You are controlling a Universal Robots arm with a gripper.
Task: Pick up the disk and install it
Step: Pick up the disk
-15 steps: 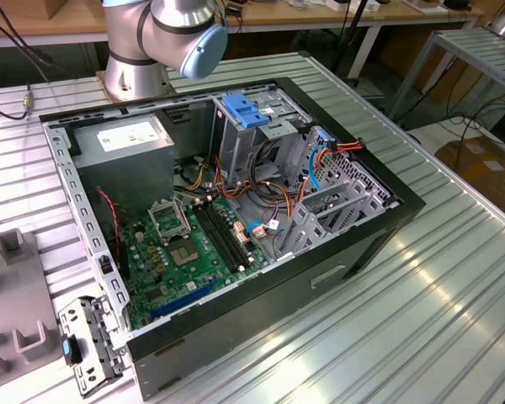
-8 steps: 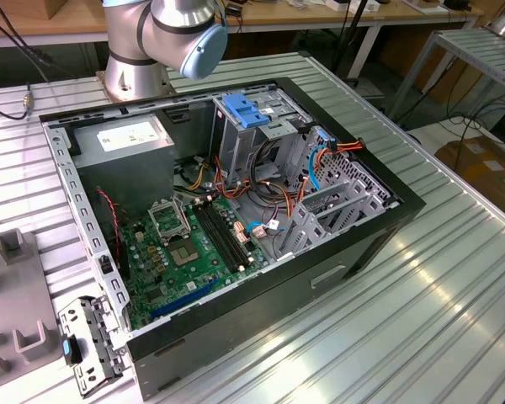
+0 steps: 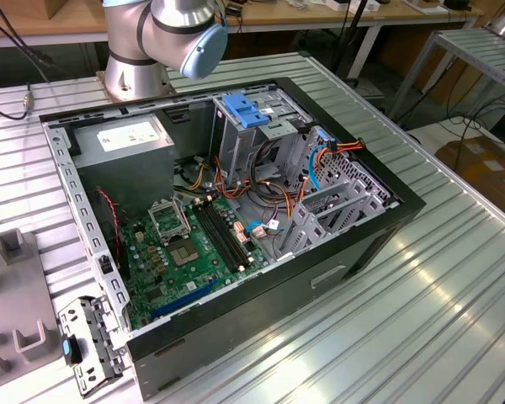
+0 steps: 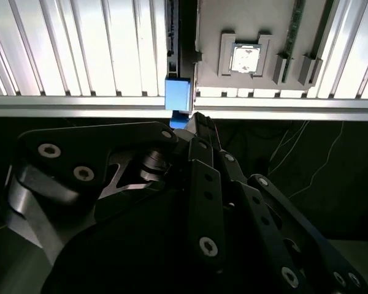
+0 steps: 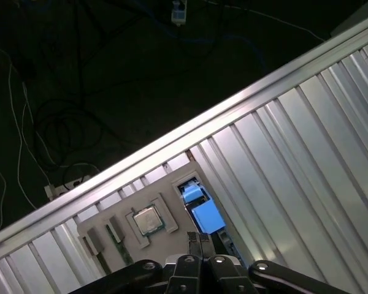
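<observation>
Table: slatted aluminium top (image 3: 454,278) carrying the grey tray (image 4: 214,18), which lies against the table's edge rail in both wrist views
Computer case: black and open (image 3: 261,311), motherboard and cables showing; on the exterior view's right of the grey tray, apart from it
Arm: silver base with a blue cap (image 3: 164,34), standing well apart from the grey tray, beyond the case
Gripper: black linkages (image 5: 202,237) over the grey tray's edge, tip right at the disk's blue end; it is closed, gripping nothing
Metal bracket: pale plate with a blue tab (image 3: 88,345), flat on the table between the grey tray and the case
Disk: dark body with a bright blue end (image 5: 205,214), standing on edge in a slot along one side of the grey tray
Memory stick: green strip (image 4: 294,30) held in the grey tray, on the far side of the chip from the disk
Processor chip: silver square (image 4: 244,59) seated in a raised frame on the grey tray, near the disk's slot
</observation>
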